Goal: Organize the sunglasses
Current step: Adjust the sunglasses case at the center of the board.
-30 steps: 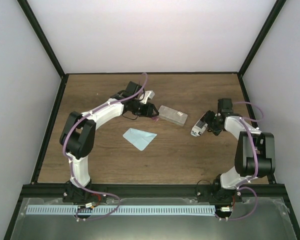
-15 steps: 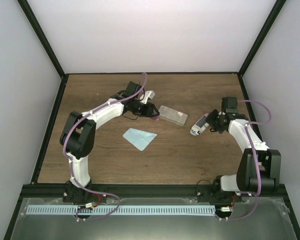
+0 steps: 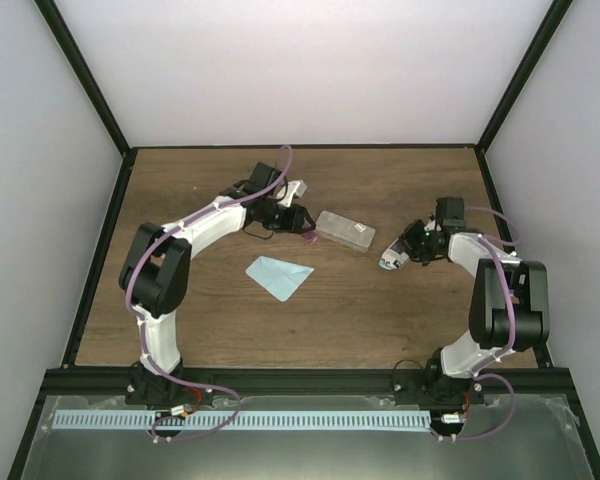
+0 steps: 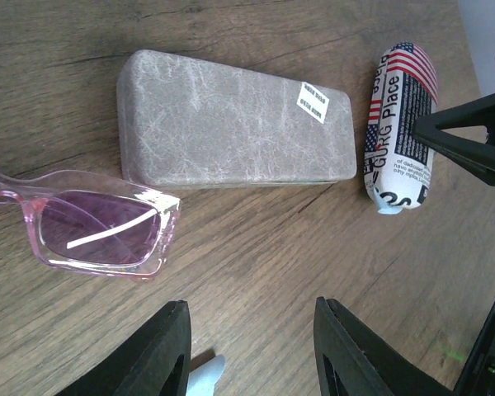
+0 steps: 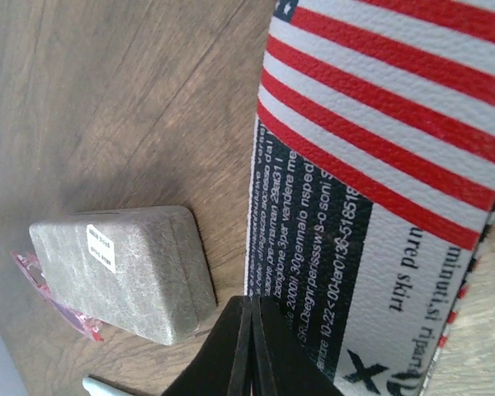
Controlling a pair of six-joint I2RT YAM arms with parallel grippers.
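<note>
Sunglasses (image 4: pixel 99 227) at edge of grey case (image 4: pixel 231 124), left end effector (image 4: pixel 252 305) apart, right end effector (image 5: pixel 249 301) together beside flag case (image 5: pixel 379 165)

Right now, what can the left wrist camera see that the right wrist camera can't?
Only the left wrist view: the left gripper, open, a whole purple lens of the pink sunglasses, and the flag-printed case end to end. Only the right wrist view: the flag-printed case's tiny print up close. Both: the right gripper with fingers pressed shut, the grey case, the flag-printed case, a bit of the pink sunglasses, the wooden table.
</note>
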